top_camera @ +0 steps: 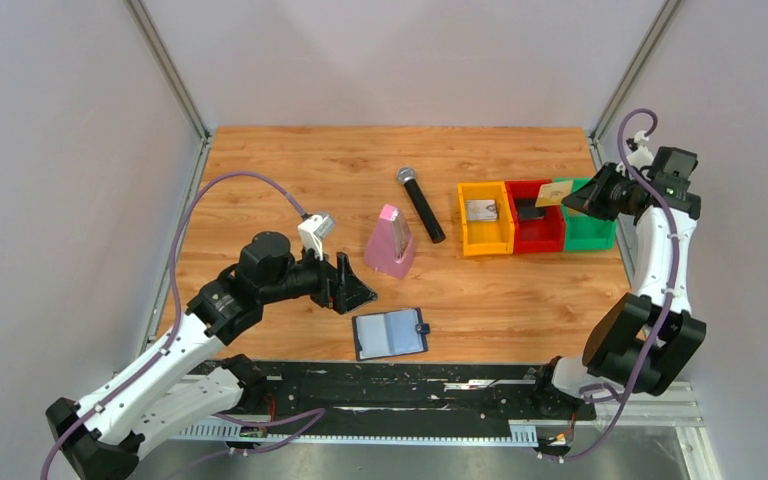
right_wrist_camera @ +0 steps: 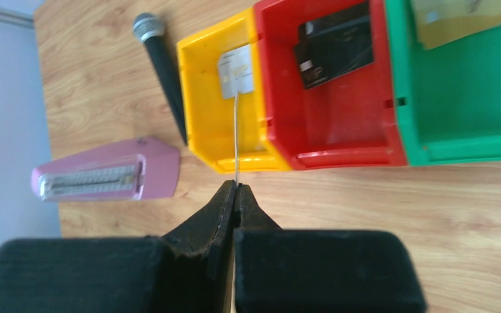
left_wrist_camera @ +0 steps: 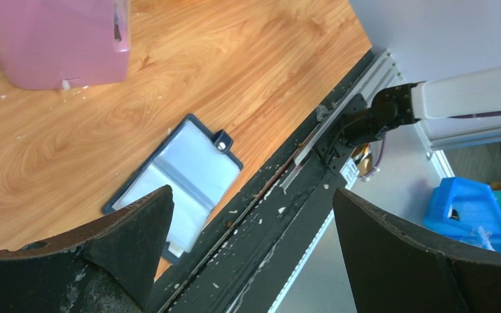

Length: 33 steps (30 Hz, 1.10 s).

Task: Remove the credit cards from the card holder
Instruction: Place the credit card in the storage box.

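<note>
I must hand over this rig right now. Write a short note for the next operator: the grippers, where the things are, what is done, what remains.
Left gripper: open, empty, beside the open card holder, not touching it.
Right gripper: shut on a tan-gold card, held above the red bin and green bin.
Done: a silver card lies in the yellow bin, a black card in the red bin; a tan piece, perhaps a card, in the green bin.
Left: release the held card; check the holder, since its slots cannot be judged here.

Metronome nr card holder, gap btwn
</note>
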Each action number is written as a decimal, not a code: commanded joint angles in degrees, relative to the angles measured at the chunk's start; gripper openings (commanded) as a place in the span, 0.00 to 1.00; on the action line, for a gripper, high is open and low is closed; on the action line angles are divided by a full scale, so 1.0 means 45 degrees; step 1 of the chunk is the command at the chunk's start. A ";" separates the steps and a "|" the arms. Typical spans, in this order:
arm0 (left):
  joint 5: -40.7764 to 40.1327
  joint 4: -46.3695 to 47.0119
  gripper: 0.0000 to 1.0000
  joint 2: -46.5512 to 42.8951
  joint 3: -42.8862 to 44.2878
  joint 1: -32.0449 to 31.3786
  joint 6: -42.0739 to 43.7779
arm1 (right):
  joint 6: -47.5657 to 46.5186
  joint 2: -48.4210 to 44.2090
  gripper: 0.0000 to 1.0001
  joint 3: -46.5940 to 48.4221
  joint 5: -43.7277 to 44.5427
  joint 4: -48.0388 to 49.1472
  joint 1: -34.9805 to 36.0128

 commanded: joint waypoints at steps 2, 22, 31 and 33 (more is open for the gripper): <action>-0.0265 -0.0143 1.00 0.0377 0.0414 -0.0031 0.1015 | -0.1670 0.0972 0.00 0.1573 0.0945 -0.0321 -0.0126; -0.0417 0.0590 1.00 0.3173 0.2206 -0.0031 0.1772 | -0.4414 0.6067 0.00 0.4990 -0.0088 -0.1477 -0.2250; -0.0523 0.0681 1.00 0.3240 0.2085 -0.0031 0.1672 | -0.4800 0.7772 0.00 0.6585 0.0047 -0.2078 -0.2252; -0.0616 0.0652 1.00 0.3277 0.2085 -0.0048 0.1711 | -0.4817 0.8039 0.00 0.6995 -0.0022 -0.2158 -0.2249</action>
